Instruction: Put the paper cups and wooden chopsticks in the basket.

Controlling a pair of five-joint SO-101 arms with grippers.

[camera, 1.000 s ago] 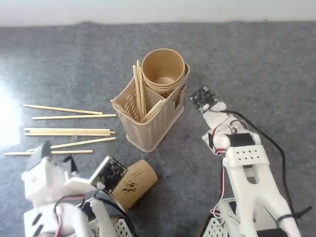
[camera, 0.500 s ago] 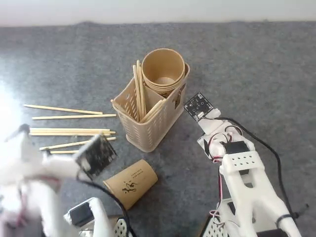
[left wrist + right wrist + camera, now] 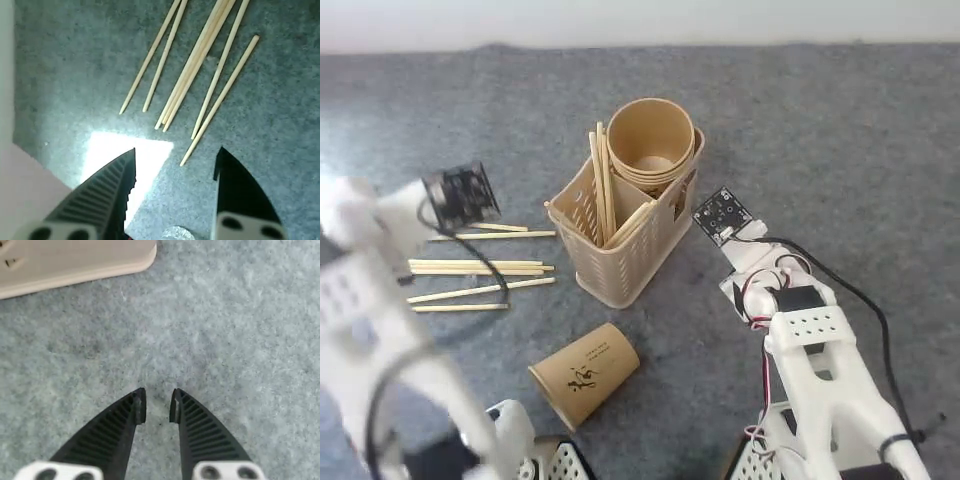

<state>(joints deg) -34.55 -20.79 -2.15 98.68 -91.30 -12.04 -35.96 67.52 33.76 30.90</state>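
A tan slotted basket [image 3: 620, 235] stands mid-carpet with stacked paper cups [image 3: 650, 140] and a few wooden chopsticks [image 3: 603, 185] upright in it. Another paper cup [image 3: 585, 372] lies on its side nearer the front. Several loose chopsticks [image 3: 480, 268] [image 3: 200, 65] lie to the left of the basket. My left arm [image 3: 380, 240] hangs over them, and its left gripper [image 3: 175, 160] is open and empty, above the carpet just short of their tips. My right gripper [image 3: 157, 406] hovers over bare carpet beside the basket's foot [image 3: 75, 260], its fingers almost together and empty.
Grey carpet [image 3: 820, 130] covers the whole floor, with a pale wall along the far edge. A bright patch of light [image 3: 125, 155] falls on the carpet under my left gripper. The right arm [image 3: 800, 320] stands close to the basket's right side.
My left arm has moved level from beside the lying cup out to the far left over the loose chopsticks. The right arm shifted slightly toward the basket, then stayed still.
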